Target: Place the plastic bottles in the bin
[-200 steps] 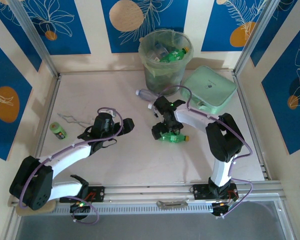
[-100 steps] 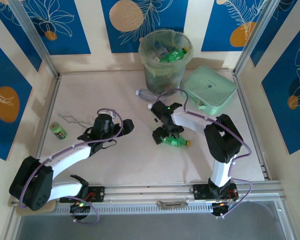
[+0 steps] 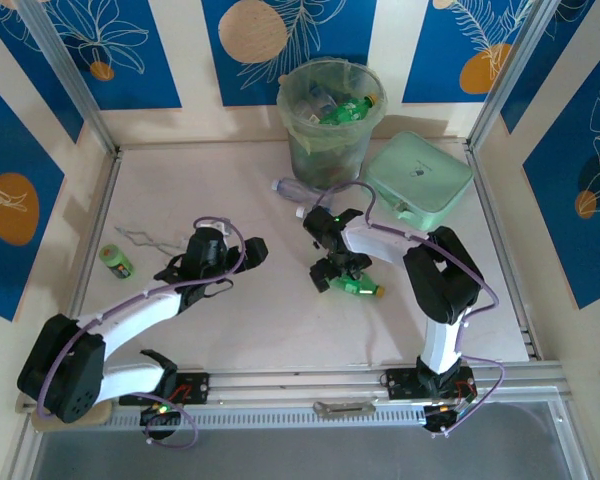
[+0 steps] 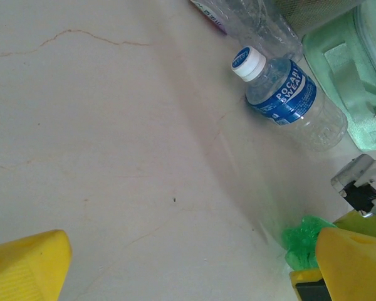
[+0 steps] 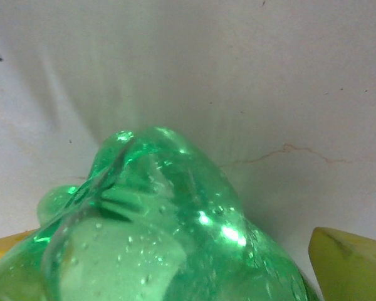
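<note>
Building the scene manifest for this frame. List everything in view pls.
bin: 1, grey-green with pale green liner, far centre of the table
bottles in the bin: several, green and clear, exact count unclear
green bottle: 1, green, lying mid-table between the right gripper's fingers
Pocari bottle: 1, clear with blue label and white cap, lying in front of the bin
clear bottle: 1, clear, lying at the bin's base
case: 1, mint green, right of the bin
can: 1, green, left edge
wire: 1, silver, near the can
left gripper: yellow fingers, open, empty
right gripper: yellow fingers, closing on the green bottle
</note>
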Controlling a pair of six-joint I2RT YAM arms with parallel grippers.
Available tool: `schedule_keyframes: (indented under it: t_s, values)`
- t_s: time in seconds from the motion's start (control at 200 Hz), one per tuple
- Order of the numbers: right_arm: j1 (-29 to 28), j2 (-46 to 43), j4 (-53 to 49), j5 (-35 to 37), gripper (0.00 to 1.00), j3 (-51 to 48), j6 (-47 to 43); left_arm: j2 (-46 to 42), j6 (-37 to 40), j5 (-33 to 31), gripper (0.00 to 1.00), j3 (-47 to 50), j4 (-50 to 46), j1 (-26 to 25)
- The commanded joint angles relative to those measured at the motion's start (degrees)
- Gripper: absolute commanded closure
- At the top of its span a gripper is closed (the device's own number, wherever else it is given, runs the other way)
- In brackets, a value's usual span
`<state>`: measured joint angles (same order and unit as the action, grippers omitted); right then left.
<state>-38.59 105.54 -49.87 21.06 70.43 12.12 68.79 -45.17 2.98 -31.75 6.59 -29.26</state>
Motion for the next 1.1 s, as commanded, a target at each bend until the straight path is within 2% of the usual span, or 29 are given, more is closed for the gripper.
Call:
schedule_keyframes:
  t_s: [0.0,0.25,0.515,0.68,0.92,1.09]
  values:
    - [1.0,0.9,-0.1,0.0,0.07,-0.5,0.1,-1.3,-0.6,0.0,0.0,0.6,0.2,0.6]
    - [2.7,1.0,1.1,-1.5,0.19,0.0,0.2,-0.9,-0.7,0.4,0.0,0.4,0.5,0.7]
    - [3.4,1.1,1.1,-2.1,0.44,1.2,0.0,-0.9,-0.4,0.1,0.0,0.1,0.3,0.7]
    - [3.7,-1.1,0.8,-3.5,0.5,2.5,0.4,-0.4,-0.2,0.0,0.0,-0.1,0.6,0.7]
    - [6.8,-9.1,2.2,-15.1,0.52,8.8,1.5,-0.7,0.6,-2.0,0.0,0.0,1.0,0.8]
    - [11.0,-13.3,10.2,-27.6,0.54,13.2,6.3,-2.0,1.5,-3.1,0.0,1.4,1.0,1.2]
